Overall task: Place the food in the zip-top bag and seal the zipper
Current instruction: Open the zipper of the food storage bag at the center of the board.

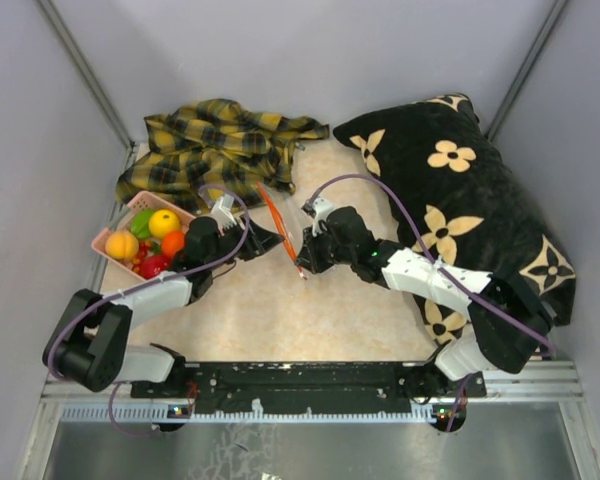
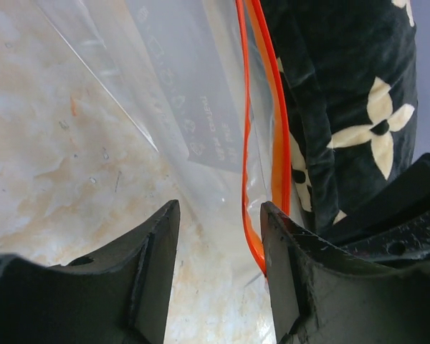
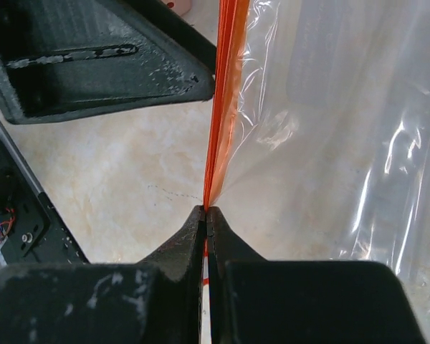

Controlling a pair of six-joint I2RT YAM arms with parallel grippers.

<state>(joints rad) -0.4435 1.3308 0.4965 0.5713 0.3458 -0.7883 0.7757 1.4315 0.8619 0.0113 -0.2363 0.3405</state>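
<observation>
Clear zip-top bag (image 1: 292,222) held up over mid desk (image 1: 280,310), red zipper (image 1: 280,228) running 11 to 5 o'clock. Right hand (image 3: 206,215) pinched tight on zipper near its 5 o'clock end. Left hand (image 2: 220,215) spread wide, zipper edge in gap just beside one finger, nothing squeezed. Food (image 1: 152,240) all sitting in pink basket (image 1: 102,240) at 9 o'clock, by left arm. Plaid cloth (image 1: 220,140) at 11, black flower pillow (image 1: 460,200) at 3.
</observation>
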